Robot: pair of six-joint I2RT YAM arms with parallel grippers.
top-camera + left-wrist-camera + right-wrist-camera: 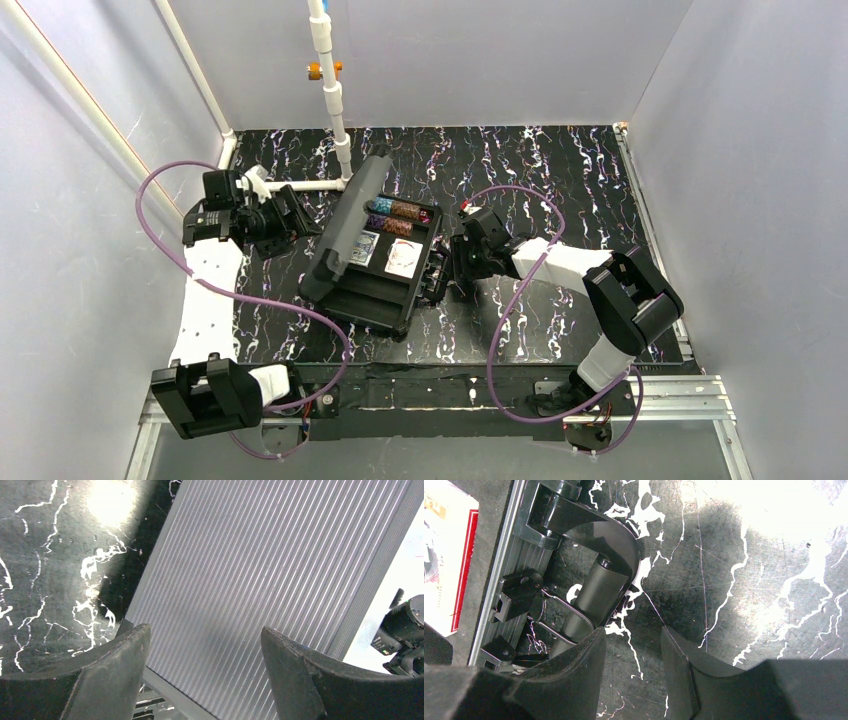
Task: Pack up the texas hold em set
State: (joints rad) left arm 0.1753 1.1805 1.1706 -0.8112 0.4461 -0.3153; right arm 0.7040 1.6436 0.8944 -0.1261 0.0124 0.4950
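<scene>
We note case open mid-worktop, lid tilted up along left edge. Tray faces up: chip stacks at far end, two card decks nearer.

Open worktop right of and beyond case. Left side tighter, white pipe close by lid.

Left hand behind lid, fingers spread wide, ribbed lid back just ahead, nothing held.

Right hand low at case's right edge, partly open over bare worktop. Carry handle just beside one finger, ungripped.

Black marbled surface, pale walls around.
</scene>
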